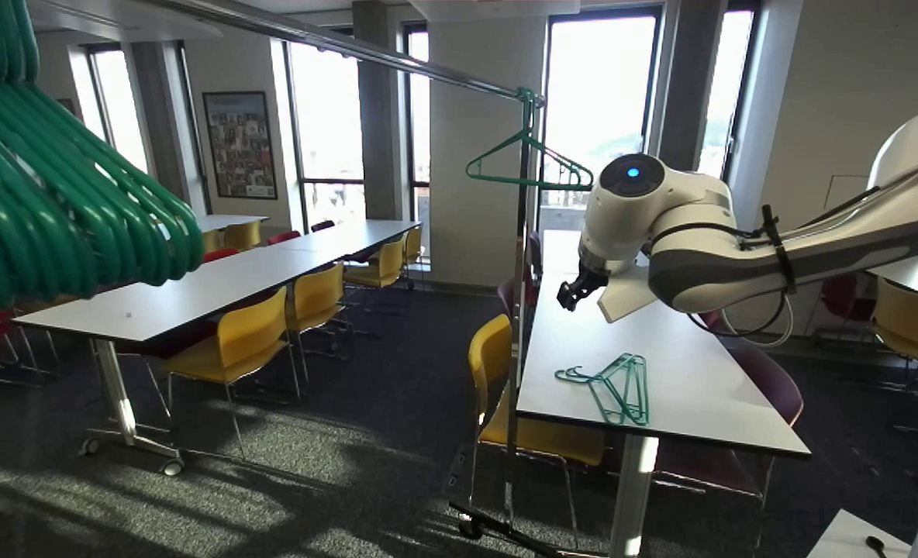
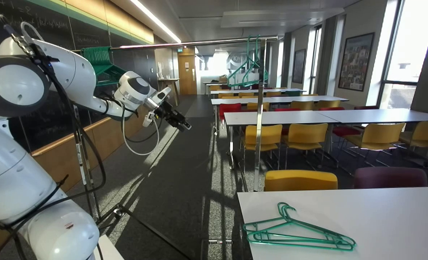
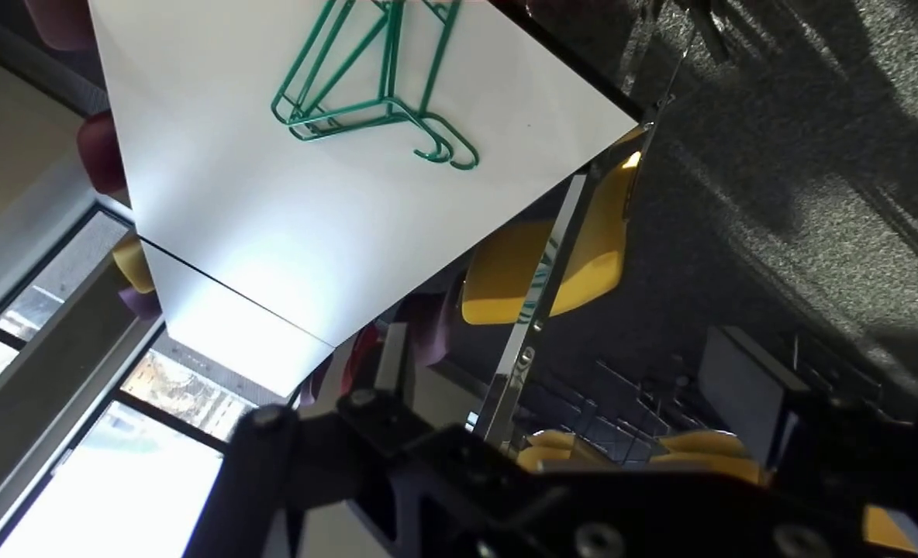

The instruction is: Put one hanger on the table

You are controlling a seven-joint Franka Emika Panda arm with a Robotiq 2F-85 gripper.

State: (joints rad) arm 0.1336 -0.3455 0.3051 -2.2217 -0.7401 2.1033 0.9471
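The gripper (image 1: 567, 300) was set wide and angled downward at the end of the arm (image 1: 699, 240). The wrist view looked down onto the table (image 3: 273, 194), with the gripper body blurred along the lower edge.

At least two green hangers (image 3: 390, 62) lay flat on the table, overlapping each other, near one end and well apart from the gripper. Their hooks pointed toward the long side where a yellow chair (image 2: 300, 180) and a purple chair (image 2: 390, 177) stood. The exact count, and which of these was the task's hanger, could not be determined.

A metal rail (image 1: 428, 70) ran above table height and was carried by a vertical pole (image 2: 259, 144) beside that same long side. An end pair (image 1: 498, 179) of hangers, possibly more than two, hung from the rail close to the pole. A dense bunch (image 1: 63, 194) of green hangers hung farther along the rail; in an exterior view it occupied the upper left corner at close range.

A second table (image 1: 219, 294) extended toward the windows (image 1: 598, 77), with further chairs (image 1: 253, 333) along it. A framed poster (image 2: 355, 61) was mounted between windows. In an exterior view, a blackboard (image 2: 40, 133) stood behind the arm.
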